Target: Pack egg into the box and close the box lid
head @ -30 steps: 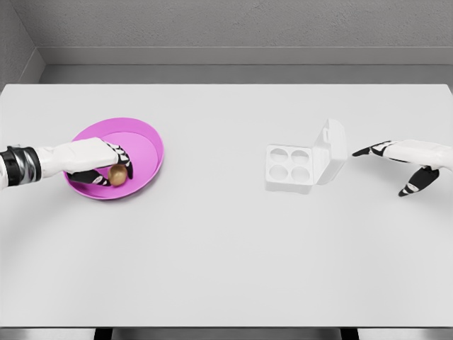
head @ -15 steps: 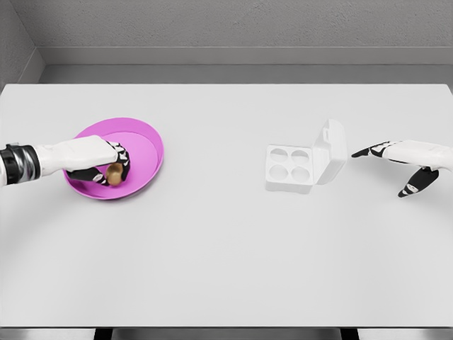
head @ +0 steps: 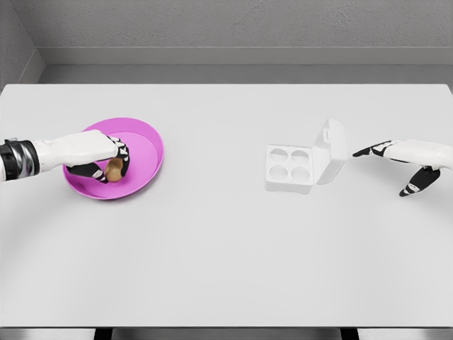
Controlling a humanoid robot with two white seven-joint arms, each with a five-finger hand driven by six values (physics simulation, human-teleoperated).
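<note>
A brown egg [head: 113, 168] is in the grasp of my left hand [head: 106, 164], whose fingers curl around it over the pink bowl [head: 145, 145] on the table's left. The white egg box [head: 291, 168] sits right of centre with several empty round cups, its lid [head: 331, 150] standing open on the right side. My right hand [head: 396, 166] hovers just right of the lid, fingers spread and holding nothing.
The white table [head: 226, 241] stretches wide between bowl and box. A grey wall [head: 226, 28] runs behind the far edge.
My left hand has closed around the egg and lifted it slightly inside the bowl. The right hand has barely shifted.
</note>
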